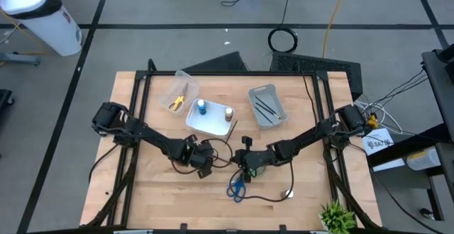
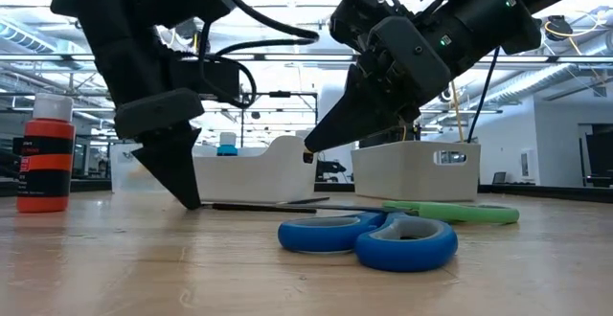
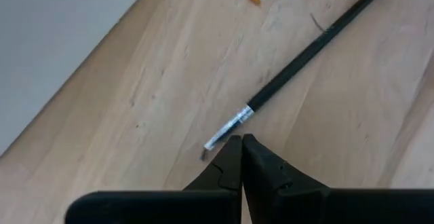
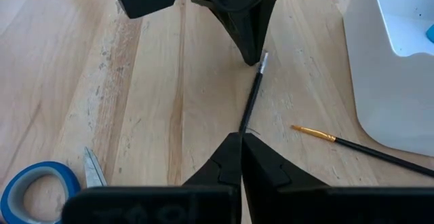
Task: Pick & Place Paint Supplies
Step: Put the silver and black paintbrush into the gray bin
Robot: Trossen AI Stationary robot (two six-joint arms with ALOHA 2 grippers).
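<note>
Scissors: three; bins: three

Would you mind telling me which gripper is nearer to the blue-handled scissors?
Right. The right gripper hangs just above the blue-handled scissors, by the blades' end. The left gripper sits farther off to their left, tip down at a black paintbrush.
</note>
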